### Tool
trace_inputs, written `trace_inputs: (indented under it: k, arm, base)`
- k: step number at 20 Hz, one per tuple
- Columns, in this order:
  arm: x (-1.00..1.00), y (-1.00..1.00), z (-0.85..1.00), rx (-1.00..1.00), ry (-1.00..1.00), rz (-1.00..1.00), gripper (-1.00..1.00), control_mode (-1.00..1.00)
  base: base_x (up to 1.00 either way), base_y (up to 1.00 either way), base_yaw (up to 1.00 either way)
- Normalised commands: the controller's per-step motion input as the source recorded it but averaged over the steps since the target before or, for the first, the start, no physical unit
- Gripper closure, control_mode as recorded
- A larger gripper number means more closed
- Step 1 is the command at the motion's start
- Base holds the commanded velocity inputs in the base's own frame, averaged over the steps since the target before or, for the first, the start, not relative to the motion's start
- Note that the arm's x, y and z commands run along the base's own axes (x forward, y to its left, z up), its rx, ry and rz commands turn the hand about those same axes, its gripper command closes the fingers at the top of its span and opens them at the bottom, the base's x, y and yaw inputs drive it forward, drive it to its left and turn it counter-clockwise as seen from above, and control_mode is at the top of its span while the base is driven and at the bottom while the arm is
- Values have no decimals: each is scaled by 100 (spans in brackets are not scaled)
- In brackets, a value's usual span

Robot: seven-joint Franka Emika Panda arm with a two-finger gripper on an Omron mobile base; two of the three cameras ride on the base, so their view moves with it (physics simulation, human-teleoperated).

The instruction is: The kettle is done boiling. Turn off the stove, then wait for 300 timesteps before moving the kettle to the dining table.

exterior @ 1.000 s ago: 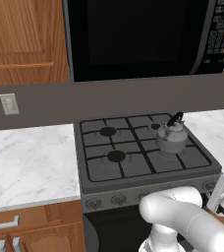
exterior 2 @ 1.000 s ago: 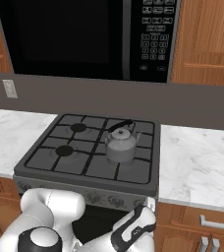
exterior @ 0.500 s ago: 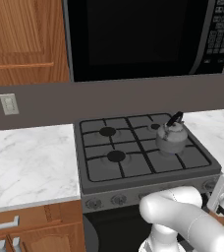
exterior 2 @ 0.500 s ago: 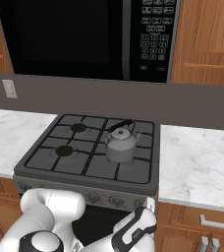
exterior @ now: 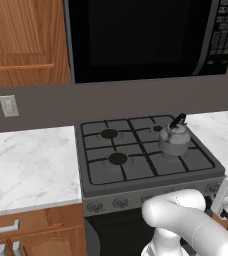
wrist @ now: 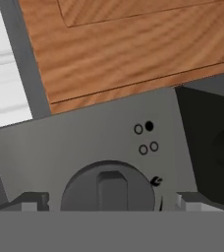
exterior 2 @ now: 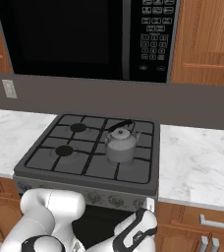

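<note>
The grey kettle [exterior: 173,141] [exterior 2: 120,145] with its black arched handle stands upright on the right-hand grate of the stove [exterior: 106,172] [exterior 2: 50,158]. My gripper [exterior: 222,195] [exterior 2: 149,205] hangs low in front of the stove's right end, far below the kettle. In the hand view the gripper [wrist: 109,202] is open, its two fingertips [wrist: 33,201] standing on either side of a round grey knob [wrist: 109,189] on the stove's front panel, with no clear contact. The dining table is out of view.
A black microwave [exterior: 136,35] [exterior 2: 84,34] hangs above the stove. Marble counters [exterior: 26,165] [exterior 2: 197,162] flank it, over wood cabinets with silver drawer handles [exterior 2: 217,224]. More knobs [exterior: 120,202] [exterior 2: 115,201] line the front panel. A wall outlet [exterior: 8,106] sits at the left.
</note>
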Motion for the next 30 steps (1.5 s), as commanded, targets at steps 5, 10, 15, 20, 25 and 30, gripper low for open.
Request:
trace_inputs:
  k: [5, 10, 15, 20, 25, 30]
  arm:
    - [18, 0, -8, 0, 0, 0, 100, -100]
    - [18, 0, -7, 0, 0, 0, 100, -100]
    - [6, 0, -2, 0, 0, -1, 100, -100]
    - [0, 0, 0, 0, 0, 0, 100, -100]
    - [0, -2, 0, 8, 0, 0, 100, -100]
    - [0, -10, -8, 18, 0, 0, 100, -100]
  base:
    - [0, 0, 0]
    - [0, 0, 0]
    - [0, 0, 0]
    - [0, 0, 0]
    - [0, 0, 0]
    - [0, 0, 0]
